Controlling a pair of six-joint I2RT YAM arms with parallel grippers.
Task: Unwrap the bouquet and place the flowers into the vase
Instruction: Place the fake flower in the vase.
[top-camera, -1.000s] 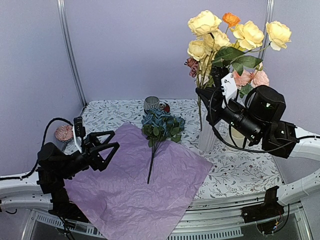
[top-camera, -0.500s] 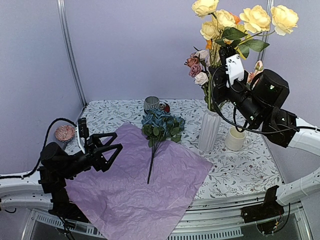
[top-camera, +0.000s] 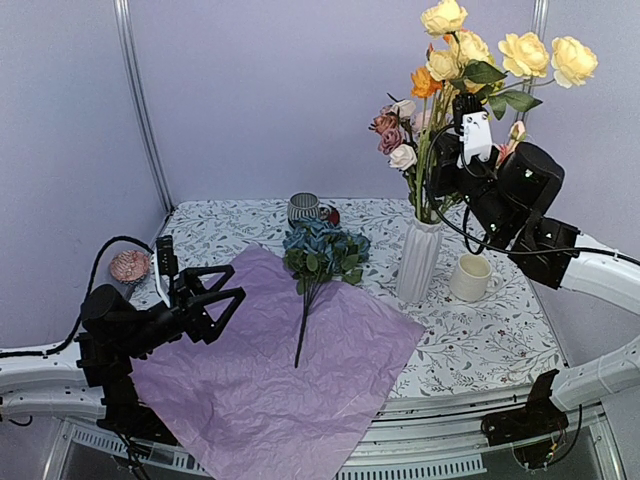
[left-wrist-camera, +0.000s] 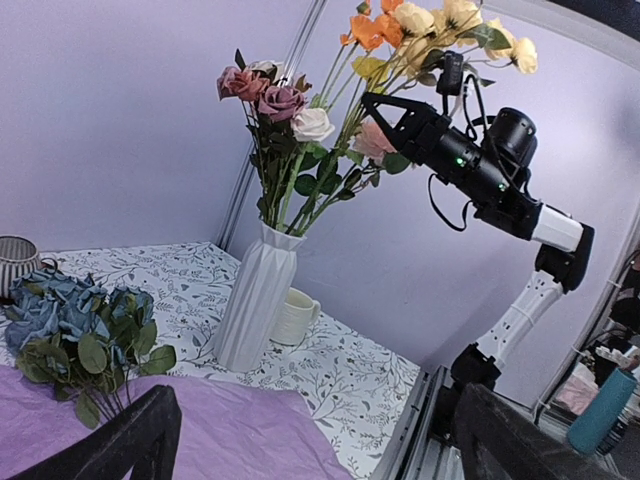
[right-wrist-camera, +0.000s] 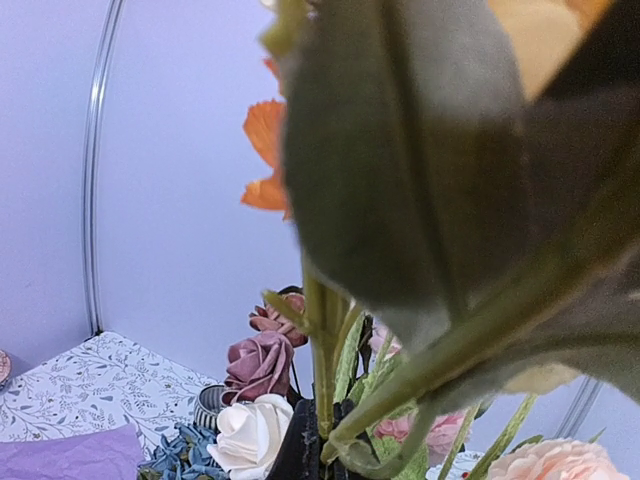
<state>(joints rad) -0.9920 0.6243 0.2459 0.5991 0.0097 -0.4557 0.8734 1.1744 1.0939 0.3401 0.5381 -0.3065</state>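
Flowers (top-camera: 525, 52) — right fingers (left-wrist-camera: 392, 104) clamp their stems above vase (top-camera: 418, 260) — left fingers (left-wrist-camera: 140, 430) spread, empty.

Floral table (top-camera: 470, 345): tissue sheet (top-camera: 260, 380), vase (top-camera: 419, 260), mug (top-camera: 471, 278), cup (top-camera: 302, 209).

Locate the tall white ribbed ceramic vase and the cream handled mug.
tall white ribbed ceramic vase (top-camera: 418, 262): top external view, middle of its body.
cream handled mug (top-camera: 468, 278): top external view, its side wall.
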